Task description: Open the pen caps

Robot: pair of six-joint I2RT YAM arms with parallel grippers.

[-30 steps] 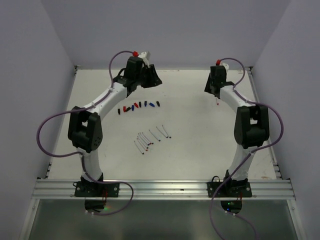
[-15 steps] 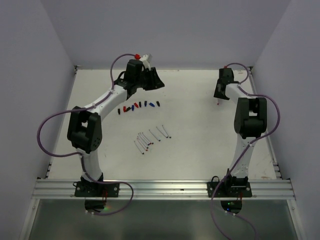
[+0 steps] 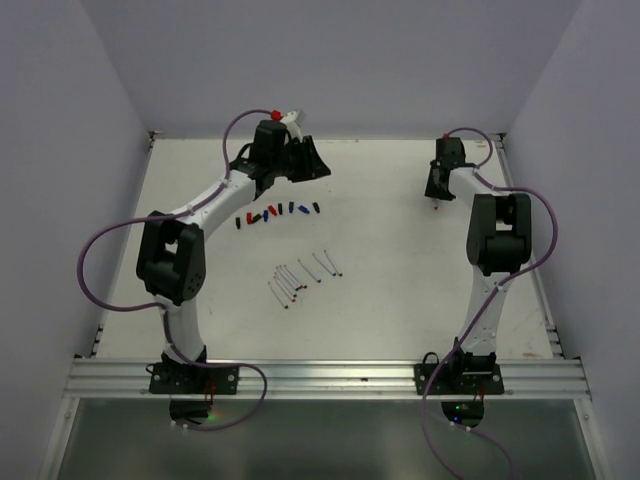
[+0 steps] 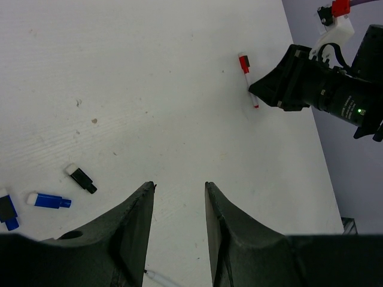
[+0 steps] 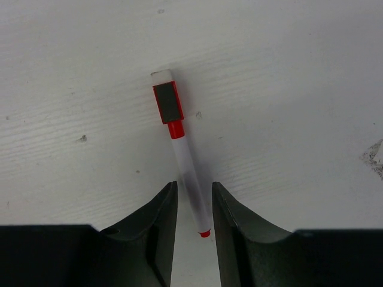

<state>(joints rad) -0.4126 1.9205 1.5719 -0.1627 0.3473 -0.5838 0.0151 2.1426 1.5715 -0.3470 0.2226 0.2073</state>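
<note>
The red-capped pen (image 5: 186, 160) lies flat on the table (image 5: 287, 89), its cap (image 5: 167, 103) on. Its barrel runs between the right gripper's (image 5: 194, 186) narrowly parted jaws, unpinched. The left gripper (image 4: 178, 194) hangs parted and empty near the loose caps (image 4: 80, 178).

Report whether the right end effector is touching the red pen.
Cannot tell. Right wrist view: the right end effector straddles the red pen, shadow hiding any gap.

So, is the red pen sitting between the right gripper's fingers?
Yes: the red pen lies on the table with its barrel between the right gripper's fingertips.
</note>
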